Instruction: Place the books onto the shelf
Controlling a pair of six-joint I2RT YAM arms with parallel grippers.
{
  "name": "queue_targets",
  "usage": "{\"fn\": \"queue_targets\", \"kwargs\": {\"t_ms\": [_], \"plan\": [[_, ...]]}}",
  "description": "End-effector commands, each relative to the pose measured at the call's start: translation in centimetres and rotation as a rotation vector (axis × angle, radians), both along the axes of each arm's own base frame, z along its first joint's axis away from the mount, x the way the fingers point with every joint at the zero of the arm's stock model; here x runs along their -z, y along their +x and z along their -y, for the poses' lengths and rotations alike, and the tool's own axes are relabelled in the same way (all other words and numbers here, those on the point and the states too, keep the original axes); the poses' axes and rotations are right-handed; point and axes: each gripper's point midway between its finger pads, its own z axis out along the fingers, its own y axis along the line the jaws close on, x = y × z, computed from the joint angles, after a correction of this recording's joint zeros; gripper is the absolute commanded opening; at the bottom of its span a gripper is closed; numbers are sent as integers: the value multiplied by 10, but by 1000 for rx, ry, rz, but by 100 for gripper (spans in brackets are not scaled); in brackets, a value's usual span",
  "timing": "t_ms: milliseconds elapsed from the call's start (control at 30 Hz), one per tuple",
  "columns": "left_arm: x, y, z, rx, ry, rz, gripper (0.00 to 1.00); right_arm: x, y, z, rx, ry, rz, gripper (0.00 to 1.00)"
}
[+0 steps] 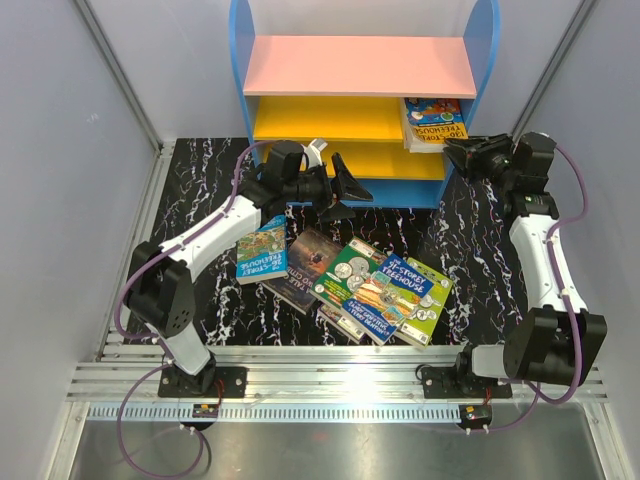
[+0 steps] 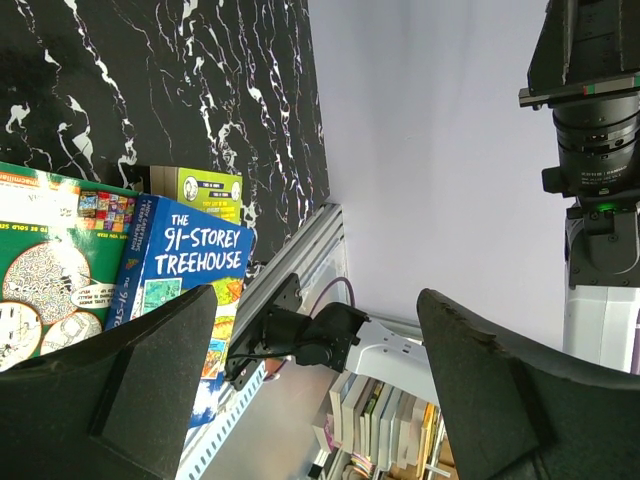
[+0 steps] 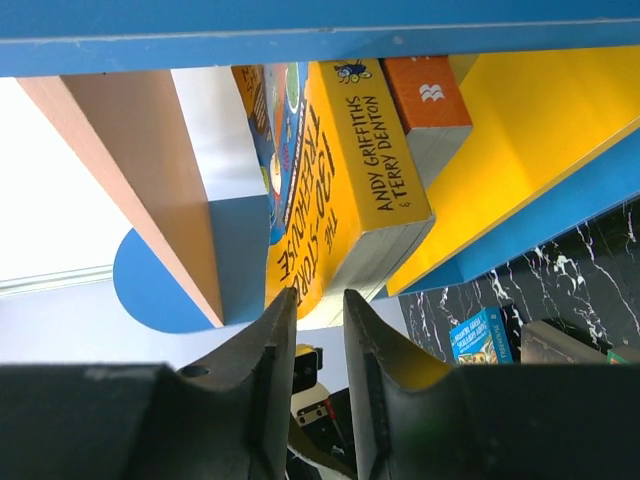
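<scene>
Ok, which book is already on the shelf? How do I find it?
Look at the shelf with blue sides and a pink top at the back of the black table. Under the pink board, at the right end of the upper yellow board, lies a Treehouse book. It sits up there, while the pile of books lies down on the table.

The shelf [image 1: 486, 60] has blue side panels, a pink top board and yellow lower boards. The shelved book [image 1: 435, 122], at the right, has a blue-and-orange cover and a yellow spine. The table [image 1: 200, 190] is black with white marble veins. Near it lie a left blue book [image 1: 262, 250], a dark brown book [image 1: 308, 262], a green book [image 1: 347, 270] with silver coin pictures, a right blue book [image 1: 398, 288] and a lime book [image 1: 434, 302]. The left arm [image 1: 205, 238] and right arm [image 1: 535, 250] are white with black joints and purple cables.
</scene>
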Motion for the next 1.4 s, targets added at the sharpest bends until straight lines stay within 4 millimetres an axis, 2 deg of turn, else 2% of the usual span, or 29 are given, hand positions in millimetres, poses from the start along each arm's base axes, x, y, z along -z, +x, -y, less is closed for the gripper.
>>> {"fn": "queue_targets", "kwargs": {"t_ms": [0,533,600,1000,1367], "plan": [[-20,-2,-4,-5,-27,70,87,-23,-2,-4,-29,-4,79,31],[-19,2,-1,11,-16,68,86,-18,17,-2,-26,21,67,30],[-18,3,-1,16,-16,67,86,-24,21,-2,-26,21,99,30],[-15,11,4,35,-13,60,86,-21,30,-16,-47,32,97,25],[-11,13,-1,33,22,68,86,-19,36,-19,-79,-17,108,24]]}}
